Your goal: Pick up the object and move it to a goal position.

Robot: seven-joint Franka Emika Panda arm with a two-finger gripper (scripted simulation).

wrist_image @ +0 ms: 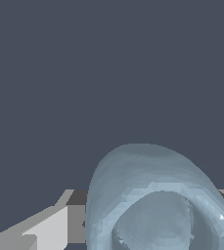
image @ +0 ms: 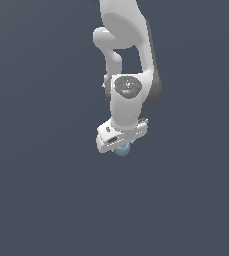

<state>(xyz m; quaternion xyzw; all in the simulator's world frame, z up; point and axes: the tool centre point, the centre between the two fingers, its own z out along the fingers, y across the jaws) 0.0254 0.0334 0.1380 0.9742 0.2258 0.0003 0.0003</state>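
Fingers point(wrist_image: 45, 229) sitting right beside the object point(wrist_image: 155, 200) in the wrist view, white and grey, one on each side of it. Looking like pinching it, with the round thing filling the gap between them. Touching or not quite touching, hard to tell for sure.

Object showing up pale blue-grey, round and a bit shiny, with a scooped-in part facing the camera. Peeking out under the gripper point(image: 120, 145) in the exterior view as a little blue ball point(image: 122, 149), mostly hidden by the white hand above it.

Gripper pointing down, tilted a little toward the exterior view's left. Hanging from the white arm point(image: 128, 95), with a round grey cap on the wrist showing tiny coloured dots. Arm bending up and out past the top of the picture.

Plain dark blue-grey background point(image: 36, 175) lying all around, flat and the same everywhere.
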